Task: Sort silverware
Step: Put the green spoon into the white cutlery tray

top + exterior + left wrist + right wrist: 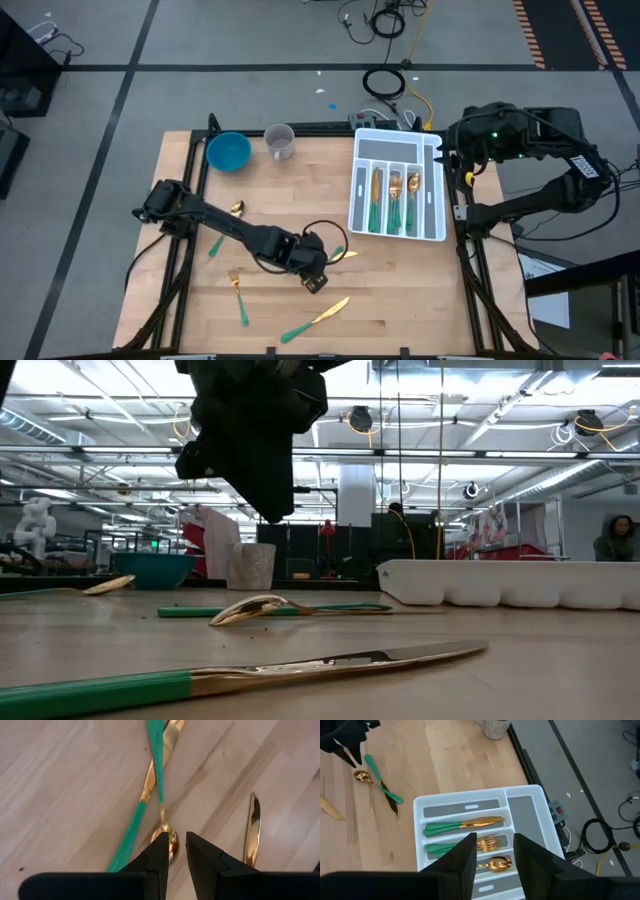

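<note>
Silverware with gold heads and teal handles lies on the wooden table. A spoon (164, 795) lies crossed over a knife (150, 775) near the middle. My left gripper (177, 851) hangs just above the spoon's bowl (171, 841), open by a narrow gap and holding nothing. A fork (238, 292), another knife (316, 320) and another spoon (226, 214) lie loose. The white divided tray (440, 190) holds several pieces. My right gripper (492, 851) stands open high above the tray.
A blue bowl (228, 152) and a grey cup (280, 141) stand at the table's far edge, left of the tray. In the low view the knife (330, 660) lies nearest the front edge. Bare wood lies between the loose pieces and the tray.
</note>
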